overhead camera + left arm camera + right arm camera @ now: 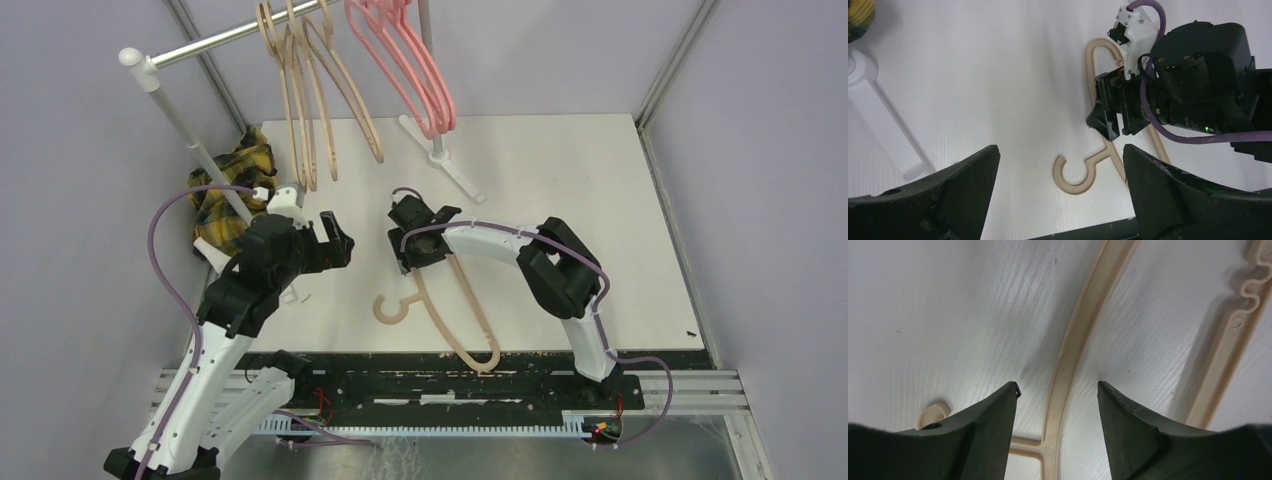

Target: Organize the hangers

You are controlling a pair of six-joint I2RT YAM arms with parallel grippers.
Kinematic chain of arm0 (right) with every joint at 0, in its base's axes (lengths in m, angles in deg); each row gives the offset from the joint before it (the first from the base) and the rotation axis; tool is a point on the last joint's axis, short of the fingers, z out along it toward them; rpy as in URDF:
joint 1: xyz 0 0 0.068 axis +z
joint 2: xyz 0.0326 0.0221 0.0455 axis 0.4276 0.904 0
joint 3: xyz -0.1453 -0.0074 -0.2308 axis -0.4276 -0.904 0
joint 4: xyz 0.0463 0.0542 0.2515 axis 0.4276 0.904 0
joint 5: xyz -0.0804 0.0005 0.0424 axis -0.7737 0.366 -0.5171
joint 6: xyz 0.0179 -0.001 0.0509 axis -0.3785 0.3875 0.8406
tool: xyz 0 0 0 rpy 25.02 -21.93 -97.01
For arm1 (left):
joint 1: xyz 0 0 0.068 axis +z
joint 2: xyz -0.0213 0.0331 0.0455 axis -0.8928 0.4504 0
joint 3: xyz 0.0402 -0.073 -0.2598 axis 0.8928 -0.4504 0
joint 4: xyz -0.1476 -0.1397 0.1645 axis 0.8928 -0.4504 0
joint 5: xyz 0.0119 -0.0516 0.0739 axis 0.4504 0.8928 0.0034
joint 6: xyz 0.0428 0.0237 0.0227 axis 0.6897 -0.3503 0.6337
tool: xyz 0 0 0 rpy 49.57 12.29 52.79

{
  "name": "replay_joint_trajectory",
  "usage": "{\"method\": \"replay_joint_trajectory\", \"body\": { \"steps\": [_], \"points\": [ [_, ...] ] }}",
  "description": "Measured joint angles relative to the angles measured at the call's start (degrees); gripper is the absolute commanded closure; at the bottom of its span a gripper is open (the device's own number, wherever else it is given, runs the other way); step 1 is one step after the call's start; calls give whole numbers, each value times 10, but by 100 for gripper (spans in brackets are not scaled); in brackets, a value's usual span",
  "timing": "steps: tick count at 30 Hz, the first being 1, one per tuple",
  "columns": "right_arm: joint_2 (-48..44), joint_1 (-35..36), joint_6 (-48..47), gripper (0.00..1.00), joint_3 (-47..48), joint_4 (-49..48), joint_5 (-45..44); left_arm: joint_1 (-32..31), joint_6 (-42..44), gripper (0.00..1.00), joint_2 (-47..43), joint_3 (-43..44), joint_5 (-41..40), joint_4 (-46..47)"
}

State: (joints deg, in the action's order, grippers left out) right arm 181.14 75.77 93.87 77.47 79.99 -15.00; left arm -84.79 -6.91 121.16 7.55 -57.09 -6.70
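Observation:
A beige hanger [455, 320] lies flat on the white table, hook toward the left. My right gripper [408, 262] is open just above it, its two fingers straddling the hanger's shoulder bar [1070, 355] near the neck without gripping it. In the left wrist view the same hanger's hook [1075, 175] lies between my open left fingers, with the right gripper [1108, 132] beyond it. My left gripper [338, 240] is open and empty, off to the left of the hanger. Several beige hangers [305, 90] and a few pink hangers [410, 60] hang on the rail.
A silver rail [215, 42] on white posts crosses the back left, its white foot [450, 165] on the table. A yellow-black plaid cloth [232, 190] lies at the left by the post. A black strip [450, 385] runs along the near edge.

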Motion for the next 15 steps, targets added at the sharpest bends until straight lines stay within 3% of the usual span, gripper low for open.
{"method": "replay_joint_trajectory", "body": {
  "steps": [6,15],
  "points": [
    [14,25,0,35,7,-2,-65,0,-2,1,-10,-16,6,6],
    [38,61,7,48,31,-9,-156,0,-2,1,-17,-22,9,6]
  ]
}}
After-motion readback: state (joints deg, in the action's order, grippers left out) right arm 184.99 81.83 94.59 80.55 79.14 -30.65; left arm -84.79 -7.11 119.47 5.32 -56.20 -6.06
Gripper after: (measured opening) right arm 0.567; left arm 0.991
